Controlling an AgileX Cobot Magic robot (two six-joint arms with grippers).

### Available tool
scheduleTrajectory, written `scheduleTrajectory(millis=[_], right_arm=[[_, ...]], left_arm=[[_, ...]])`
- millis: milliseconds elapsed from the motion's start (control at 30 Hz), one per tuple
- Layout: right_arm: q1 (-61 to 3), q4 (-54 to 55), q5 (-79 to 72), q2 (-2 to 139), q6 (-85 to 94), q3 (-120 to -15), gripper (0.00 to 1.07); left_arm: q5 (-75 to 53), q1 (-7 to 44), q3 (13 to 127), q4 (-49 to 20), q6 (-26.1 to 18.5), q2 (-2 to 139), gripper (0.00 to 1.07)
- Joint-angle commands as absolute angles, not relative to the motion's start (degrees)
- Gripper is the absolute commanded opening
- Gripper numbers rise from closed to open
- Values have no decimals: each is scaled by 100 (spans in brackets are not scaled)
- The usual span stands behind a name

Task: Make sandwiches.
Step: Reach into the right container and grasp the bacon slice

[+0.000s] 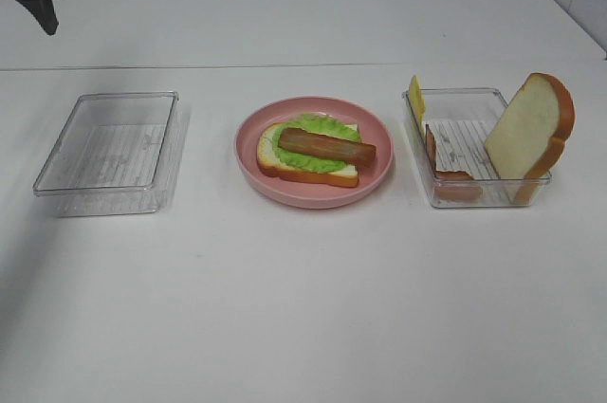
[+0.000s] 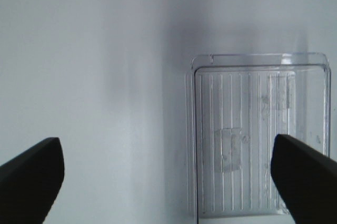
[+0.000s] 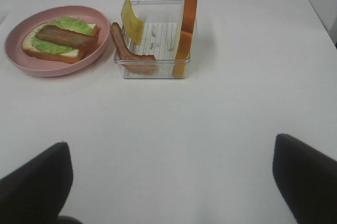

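Your left gripper (image 2: 166,166) and right gripper (image 3: 171,161) both stand spread wide, holding nothing. Centre frame on the white table (image 1: 303,308), the pink plate (image 1: 383,161) carries a bread slice (image 1: 269,152), lettuce (image 1: 318,125) and bacon strip (image 1: 327,147); right of it, the clear tray (image 1: 479,199) holds a leaning slice (image 1: 526,133), curved bacon (image 1: 455,185) and cheese (image 1: 416,100)

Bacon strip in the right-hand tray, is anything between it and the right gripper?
Only the near wall of the clear tray, which the bacon strip lies against; nothing else visible stands before the right gripper.

Clear ribbed plastic trays (image 1: 109,147), a smooth pink plastic-looking plate (image 1: 313,190), and a smooth, faintly glossy white tabletop (image 1: 285,308).
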State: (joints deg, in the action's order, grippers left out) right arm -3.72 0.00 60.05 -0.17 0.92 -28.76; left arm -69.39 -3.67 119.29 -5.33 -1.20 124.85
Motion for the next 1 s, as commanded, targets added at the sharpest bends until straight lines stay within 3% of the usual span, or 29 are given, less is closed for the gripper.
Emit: scheduleTrajectory(millis=[33,233,533,1000], right_arm=[[-361,0,6022,-155,80,-2871,98],[-361,0,6022,-155,80,-2871,98],[-361,0,6022,-155,80,-2871,98],[-361,0,6022,-155,80,-2871,98]], left_arm=[[-7305,-350,11482,-745,-378,12072,100],[-6944,-350,10078,-745,-430,10829,99],[-5661,-350,6721,-739,-653,7620,98],[-5586,-350,4372,-751,-676,3409,98]])
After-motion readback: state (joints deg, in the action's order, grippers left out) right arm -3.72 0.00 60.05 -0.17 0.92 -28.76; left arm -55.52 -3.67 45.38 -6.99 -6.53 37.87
